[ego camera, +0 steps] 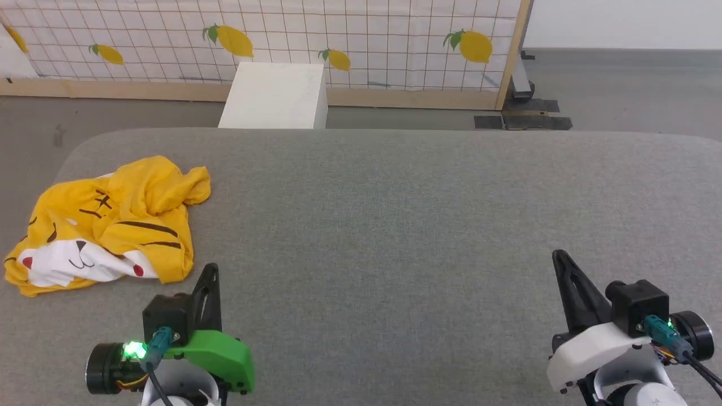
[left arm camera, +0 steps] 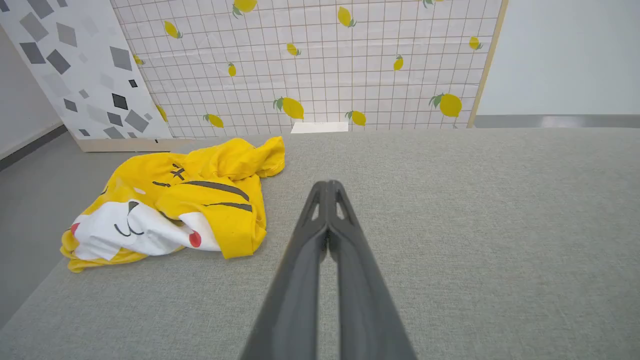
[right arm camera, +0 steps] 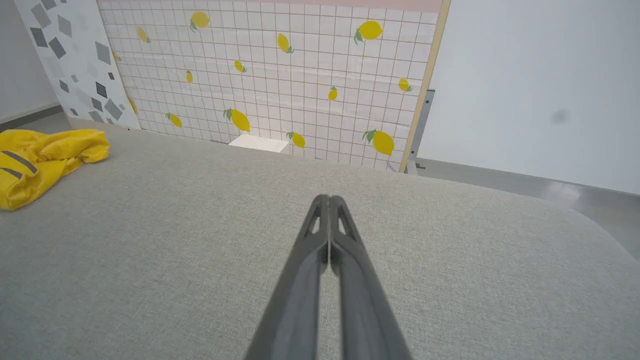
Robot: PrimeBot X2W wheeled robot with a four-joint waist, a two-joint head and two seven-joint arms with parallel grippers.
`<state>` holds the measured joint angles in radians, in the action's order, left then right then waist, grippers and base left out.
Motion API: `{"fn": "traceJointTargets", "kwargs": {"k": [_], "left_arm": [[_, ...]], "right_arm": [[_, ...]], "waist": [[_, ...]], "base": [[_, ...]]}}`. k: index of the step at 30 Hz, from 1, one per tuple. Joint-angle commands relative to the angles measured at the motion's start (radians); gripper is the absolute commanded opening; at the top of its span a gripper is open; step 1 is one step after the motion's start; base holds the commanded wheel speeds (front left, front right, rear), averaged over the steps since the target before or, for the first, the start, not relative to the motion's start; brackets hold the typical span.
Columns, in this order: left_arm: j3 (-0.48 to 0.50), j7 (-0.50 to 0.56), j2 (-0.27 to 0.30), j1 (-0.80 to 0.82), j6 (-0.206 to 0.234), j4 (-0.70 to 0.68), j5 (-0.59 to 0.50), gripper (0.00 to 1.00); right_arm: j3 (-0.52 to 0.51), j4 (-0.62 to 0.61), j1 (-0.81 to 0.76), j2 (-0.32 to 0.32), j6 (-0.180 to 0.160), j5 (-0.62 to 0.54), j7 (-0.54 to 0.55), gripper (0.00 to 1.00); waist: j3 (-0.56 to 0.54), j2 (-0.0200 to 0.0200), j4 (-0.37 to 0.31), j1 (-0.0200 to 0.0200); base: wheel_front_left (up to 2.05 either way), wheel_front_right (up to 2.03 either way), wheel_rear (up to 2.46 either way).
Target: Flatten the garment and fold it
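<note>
The garment (ego camera: 107, 225), a bright yellow T-shirt with a tiger face print, lies crumpled in a heap at the left end of the grey fabric surface (ego camera: 383, 225). Its white muzzle, red cheek dots and black stripes face up. In the left wrist view the garment (left arm camera: 175, 205) sits ahead and to the left of my left gripper (left arm camera: 328, 186), which is shut and empty. My left gripper (ego camera: 211, 270) hovers just right of the heap's near corner. My right gripper (ego camera: 559, 256) is shut and empty, far to the right. A yellow edge of the garment (right arm camera: 45, 160) shows at the left of the right wrist view, well away from my right gripper (right arm camera: 329, 199).
A white box (ego camera: 276, 96) stands on the floor beyond the surface's far edge. Behind it runs a tiled screen with lemon prints (ego camera: 338, 39) on a wooden base. The surface's rounded corners fall away at far left and far right.
</note>
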<state>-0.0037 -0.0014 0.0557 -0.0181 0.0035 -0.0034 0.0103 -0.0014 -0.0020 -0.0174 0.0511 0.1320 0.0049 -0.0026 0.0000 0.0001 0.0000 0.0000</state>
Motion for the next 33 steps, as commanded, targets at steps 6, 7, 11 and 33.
{"fn": "traceJointTargets", "kwargs": {"k": [6, 7, 11, 33], "left_arm": [[-0.001, 0.0, 0.0, -0.001, 0.0, 0.0, 0.001, 1.0], [-0.002, 0.0, 0.0, -0.001, 0.0, 0.0, 0.001, 1.0], [-0.004, -0.005, 0.0, -0.002, 0.0, 0.001, 0.005, 1.0], [-0.013, -0.054, -0.001, -0.008, -0.003, 0.005, 0.039, 1.0]], "right_arm": [[-0.001, 0.0, 0.0, 0.0, 0.0, 0.001, 0.0, 1.0], [-0.001, 0.0, -0.001, 0.0, 0.0, 0.0, 0.0, 1.0], [-0.007, 0.003, -0.002, 0.0, 0.0, 0.006, -0.005, 1.0], [-0.058, 0.022, -0.009, 0.0, 0.0, 0.028, -0.054, 1.0]], "waist": [[0.0, -0.0001, 0.0, 0.0], [0.0, -0.0001, 0.0, 0.0], [0.0, -0.0001, 0.0, 0.0], [0.003, -0.0001, 0.021, 0.0]], "base": [[0.0, 0.0, 0.0], [0.0, 0.0, 0.0], [0.0, 0.0, 0.0], [0.0, 0.0, 0.0]]}}
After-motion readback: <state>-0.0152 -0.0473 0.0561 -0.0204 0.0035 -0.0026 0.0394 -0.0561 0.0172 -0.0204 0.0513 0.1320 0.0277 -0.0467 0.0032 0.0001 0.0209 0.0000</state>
